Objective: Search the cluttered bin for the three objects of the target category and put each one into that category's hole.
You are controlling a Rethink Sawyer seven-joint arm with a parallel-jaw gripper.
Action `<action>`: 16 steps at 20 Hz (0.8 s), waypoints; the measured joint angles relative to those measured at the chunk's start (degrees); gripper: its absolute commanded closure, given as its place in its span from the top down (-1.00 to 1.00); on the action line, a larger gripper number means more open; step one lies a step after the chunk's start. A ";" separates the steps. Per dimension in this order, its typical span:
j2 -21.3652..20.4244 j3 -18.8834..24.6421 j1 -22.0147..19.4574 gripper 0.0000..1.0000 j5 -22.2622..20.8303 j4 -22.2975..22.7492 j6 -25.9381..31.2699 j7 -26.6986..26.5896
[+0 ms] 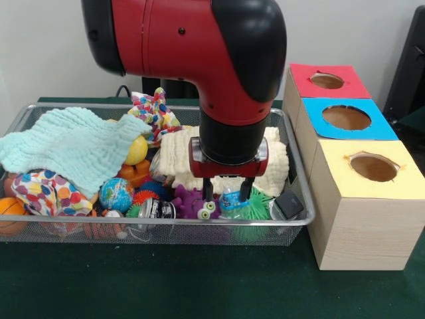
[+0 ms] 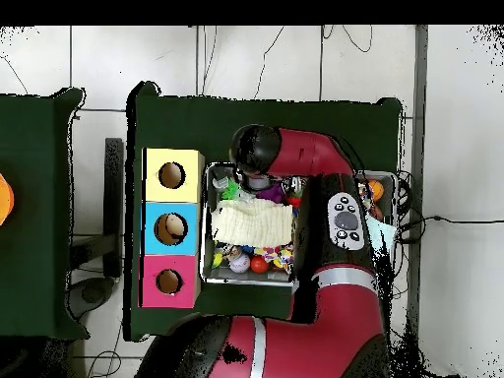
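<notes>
**Gripper over bin, front right**

Front view: on the green table [image 1: 166,279], the bin [image 1: 159,229] sits left of three wooden boxes [image 1: 362,199]. The gripper [image 1: 226,191] hangs with fingers spread, apparently straddling a small bottle [image 1: 232,199].

Overhead view: the arm [image 2: 325,197] covers most of the bin [image 2: 209,231].

Arm [image 2: 335,226] hides most of bin [image 2: 209,226] overhead.

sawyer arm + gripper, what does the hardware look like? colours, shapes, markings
The arm has glossy red rounded shells with black joint caps and a black cylindrical wrist. The gripper has a red mount and two short black fingers. Overhead, a grey oval button panel sits on the red link.
</notes>
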 measured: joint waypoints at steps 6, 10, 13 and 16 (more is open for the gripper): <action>0.77 0.19 -0.88 1.00 0.32 0.50 -1.46 0.00; 0.65 0.20 -1.00 1.00 1.18 1.77 -3.49 0.00; 0.51 0.22 -0.95 1.00 2.08 2.81 -4.97 0.00; 0.18 0.26 -0.95 1.00 2.73 3.72 -5.98 0.00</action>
